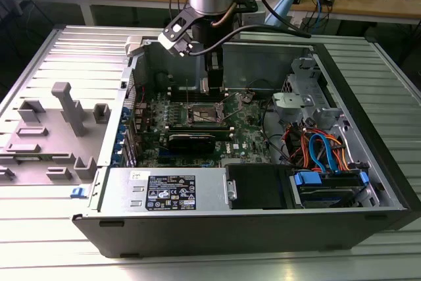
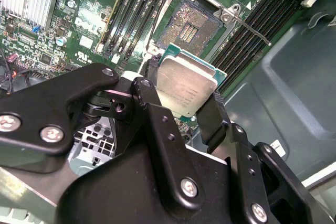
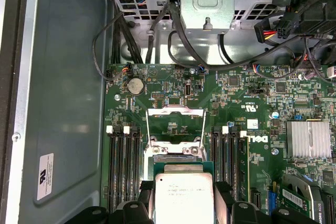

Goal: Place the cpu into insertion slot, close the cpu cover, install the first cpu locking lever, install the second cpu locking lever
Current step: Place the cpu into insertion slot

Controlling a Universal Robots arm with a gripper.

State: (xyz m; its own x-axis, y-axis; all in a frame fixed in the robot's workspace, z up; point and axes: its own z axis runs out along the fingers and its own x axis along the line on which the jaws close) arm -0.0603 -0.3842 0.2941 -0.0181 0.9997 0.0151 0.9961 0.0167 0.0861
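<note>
My gripper (image 2: pixel 184 98) is shut on the cpu (image 2: pixel 185 86), a flat square chip with a dull silver top and a green edge, pinched on two opposite sides by the black fingers (image 2: pixel 152 90). It hangs tilted just above the motherboard, close beside the insertion slot (image 2: pixel 191 24), whose dark pin field lies bare. In the first wrist view the cpu (image 3: pixel 182 192) sits between the fingers, with the cpu cover (image 3: pixel 175 112) standing raised behind the slot. A thin metal locking lever (image 2: pixel 247 24) sticks out beside the slot. In the exterior view the gripper (image 1: pixel 209 87) hovers over the insertion slot (image 1: pixel 205 114).
Black memory slots (image 2: pixel 134 14) flank the socket on both sides. A finned heat sink (image 3: pixel 308 139) and a black card (image 1: pixel 197 139) lie nearby. The drive cage (image 1: pixel 299 100), coloured cables (image 1: pixel 316 146) and the case walls (image 1: pixel 263 57) hem in the board. A grey fixture (image 1: pixel 66 120) stands at the exterior view's left.
</note>
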